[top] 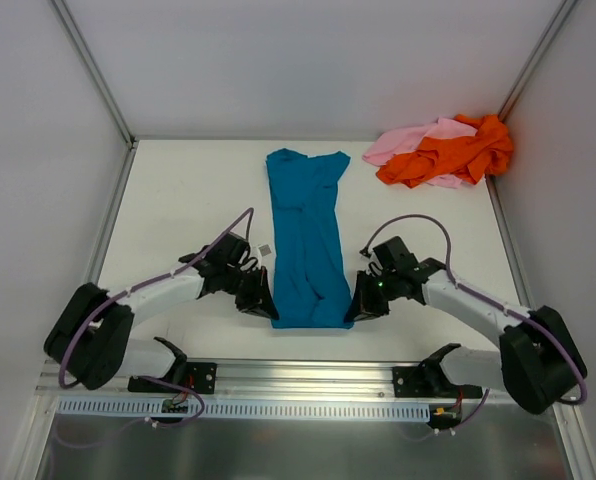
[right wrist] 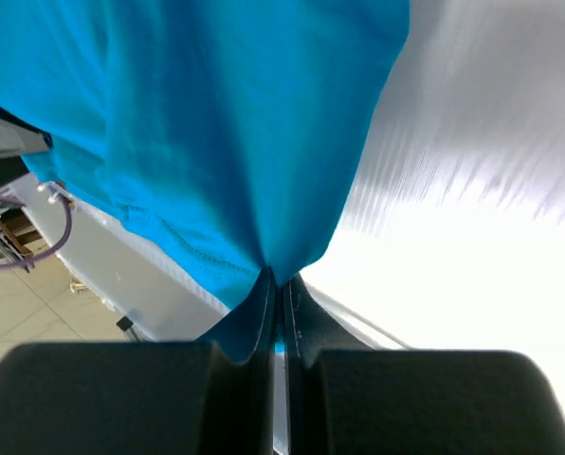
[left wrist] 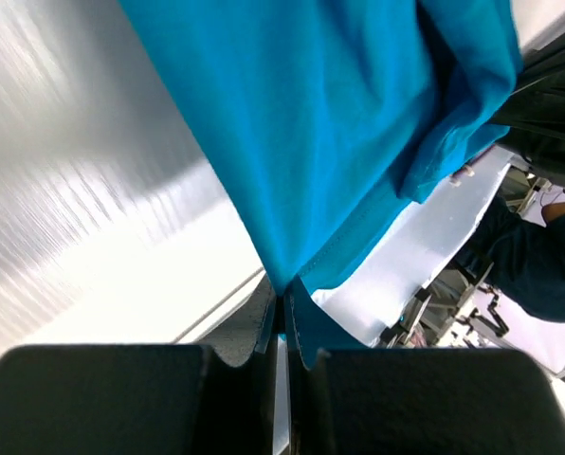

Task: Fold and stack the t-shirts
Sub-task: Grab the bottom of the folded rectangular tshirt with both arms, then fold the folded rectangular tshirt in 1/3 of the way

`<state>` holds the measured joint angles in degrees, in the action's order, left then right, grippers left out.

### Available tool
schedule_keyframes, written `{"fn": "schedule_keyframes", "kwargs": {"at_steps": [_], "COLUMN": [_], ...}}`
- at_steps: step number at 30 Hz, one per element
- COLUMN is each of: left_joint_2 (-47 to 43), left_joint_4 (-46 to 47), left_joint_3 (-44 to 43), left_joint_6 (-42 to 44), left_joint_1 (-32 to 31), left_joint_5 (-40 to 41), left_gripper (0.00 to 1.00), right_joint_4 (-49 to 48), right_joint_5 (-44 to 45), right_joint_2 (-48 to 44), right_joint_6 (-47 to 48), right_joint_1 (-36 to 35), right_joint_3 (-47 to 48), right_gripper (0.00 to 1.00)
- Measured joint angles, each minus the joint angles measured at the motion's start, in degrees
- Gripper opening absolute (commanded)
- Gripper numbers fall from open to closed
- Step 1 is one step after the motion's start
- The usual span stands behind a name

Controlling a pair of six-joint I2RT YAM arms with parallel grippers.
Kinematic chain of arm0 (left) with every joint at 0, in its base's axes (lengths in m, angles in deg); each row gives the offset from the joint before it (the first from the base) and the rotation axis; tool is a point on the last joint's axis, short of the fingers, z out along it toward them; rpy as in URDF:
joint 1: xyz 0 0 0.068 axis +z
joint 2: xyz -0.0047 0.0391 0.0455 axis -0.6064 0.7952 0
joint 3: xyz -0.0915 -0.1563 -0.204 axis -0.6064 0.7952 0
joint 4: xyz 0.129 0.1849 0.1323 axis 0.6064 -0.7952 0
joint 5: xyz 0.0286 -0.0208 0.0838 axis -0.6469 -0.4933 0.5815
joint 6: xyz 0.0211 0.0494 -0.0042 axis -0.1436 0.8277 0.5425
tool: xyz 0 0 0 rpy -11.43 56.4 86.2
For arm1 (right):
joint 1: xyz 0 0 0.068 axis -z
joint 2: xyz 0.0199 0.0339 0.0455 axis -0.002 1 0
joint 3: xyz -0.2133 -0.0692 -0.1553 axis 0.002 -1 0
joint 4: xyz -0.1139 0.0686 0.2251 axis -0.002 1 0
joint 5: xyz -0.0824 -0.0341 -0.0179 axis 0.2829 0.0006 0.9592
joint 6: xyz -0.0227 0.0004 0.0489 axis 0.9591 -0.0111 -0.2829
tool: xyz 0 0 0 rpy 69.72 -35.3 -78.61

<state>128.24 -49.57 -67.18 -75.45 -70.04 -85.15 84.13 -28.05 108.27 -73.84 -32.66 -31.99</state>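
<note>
Left gripper (top: pixel 262 299) is clamped tight on the near left corner of the teal-blue t-shirt (top: pixel 303 235), which lies as a long narrow strip mid-table (top: pixel 178 190). Right gripper (top: pixel 360 300) is pinched shut on the opposite near corner. Far right, the orange t-shirt (top: pixel 448 155) sits crumpled over the pink t-shirt (top: pixel 406 140).

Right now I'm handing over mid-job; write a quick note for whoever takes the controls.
Left gripper: shut on the blue shirt's near left corner.
Right gripper: shut on its near right corner.
Blue shirt: a long narrow strip mid-table, collar end far.
Orange shirt and pink shirt: crumpled together at the table's far right corner.
Done: blue shirt folded lengthwise.
Left: fold it end to end, fold the other two, stack all three.
</note>
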Motion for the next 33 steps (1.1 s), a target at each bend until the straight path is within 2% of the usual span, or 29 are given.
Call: {"fn": "schedule_keyframes", "kwargs": {"at_steps": [7, 16, 23, 33], "left_joint_2": [-11.3, -18.0, -11.5, 2.7], "left_joint_4": [-6.6, -10.9, -11.8, -13.0], "left_joint_3": [0.0, 0.5, -1.8, -14.9], "left_joint_6": [-2.4, -6.1, -5.9, -2.6], "left_joint_1": [-0.4, -0.7, -0.7, -0.6], "left_joint_5": [0.0, 0.1, 0.3, 0.0], "left_gripper": [0.00, 0.00, 0.00, 0.00], "right_joint_4": [9.3, 14.1, 17.2, 20.4], "right_joint_5": [-1.4, -3.7, -3.8, -4.1], "right_joint_2": [-13.0, -15.3, -6.2, 6.1], "right_joint_6": [-0.4, -0.6, 3.1, 8.2], "right_joint_1": [-0.2, -0.4, -0.4, 0.1], "right_joint_3": [0.0, 0.1, 7.5, 20.1], "right_gripper": [0.00, 0.00, 0.00, 0.00]}}
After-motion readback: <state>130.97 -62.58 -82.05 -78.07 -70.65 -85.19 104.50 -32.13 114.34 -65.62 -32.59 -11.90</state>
